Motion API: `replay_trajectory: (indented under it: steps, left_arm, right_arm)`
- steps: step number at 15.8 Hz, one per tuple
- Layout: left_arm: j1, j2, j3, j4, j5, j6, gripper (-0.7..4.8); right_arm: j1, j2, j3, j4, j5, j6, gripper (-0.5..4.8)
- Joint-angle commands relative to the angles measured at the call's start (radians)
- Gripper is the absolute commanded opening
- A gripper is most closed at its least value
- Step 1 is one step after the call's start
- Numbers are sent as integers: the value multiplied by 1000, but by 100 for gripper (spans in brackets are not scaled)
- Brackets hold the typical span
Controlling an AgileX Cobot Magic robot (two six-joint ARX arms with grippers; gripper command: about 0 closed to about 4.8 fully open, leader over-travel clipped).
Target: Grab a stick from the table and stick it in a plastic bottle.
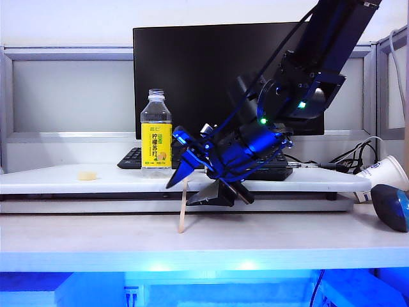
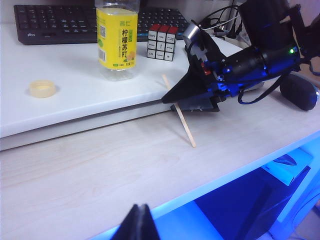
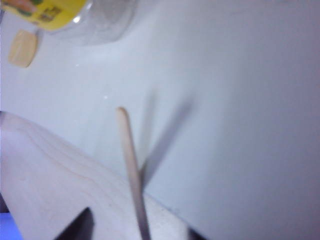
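A: Right gripper [image 1: 192, 185] is working low at the front edge of the raised shelf [image 1: 64, 182], jaws bracketing the stick [image 1: 184, 206]. The stick is leaning: lower end resting on the table [image 1: 96, 240], upper part propped against the shelf edge, just right of the plastic bottle [image 1: 156, 133]. Whether the jaws are actually pinching it yet, I cannot tell; they are looking part-way closed.

B: Risk?

A: A thin flat stick is giving little to bite on. If the jaws are closing off-centre, it could be pivoting on its lower end and sliding out sideways. A tilted grip would also be making the narrow bottle neck hard to hit, and the bottle is standing close enough to get knocked.

B: Left gripper?

A: Left gripper [image 2: 139, 222] is hanging near the front of the table, well clear, jaws together, holding nothing.

B: What are the views adding?

A: The left wrist view is showing the full lean of the stick [image 2: 178, 111], plus a puzzle cube [image 2: 162, 42] and a bottle cap [image 2: 43, 88]. The right wrist view is giving the stick [image 3: 131, 167] close up but blurred, jaw tips barely in frame.
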Motion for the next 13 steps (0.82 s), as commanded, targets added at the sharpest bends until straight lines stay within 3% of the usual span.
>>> replay_trajectory:
  steps: [1, 2, 6, 10, 12, 13]
  left_arm:
    - [0, 1, 0, -10, 4, 3, -5]
    - [0, 1, 0, -10, 4, 3, -5]
    - [0, 1, 0, -10, 4, 3, -5]
    - [0, 1, 0, -10, 4, 3, -5]
    - [0, 1, 0, -10, -8, 3, -5]
    - [0, 1, 0, -10, -14, 3, -5]
  right_arm:
    - [0, -3, 4, 18, 53, -3, 23]
    - [0, -3, 4, 21, 68, -4, -9]
    - [0, -4, 4, 48, 76, -4, -9]
    - [0, -121, 4, 84, -2, -11, -9]
    - [-1, -293, 4, 88, 112, -70, -9]
    - [-1, -318, 11, 121, 116, -76, -9]
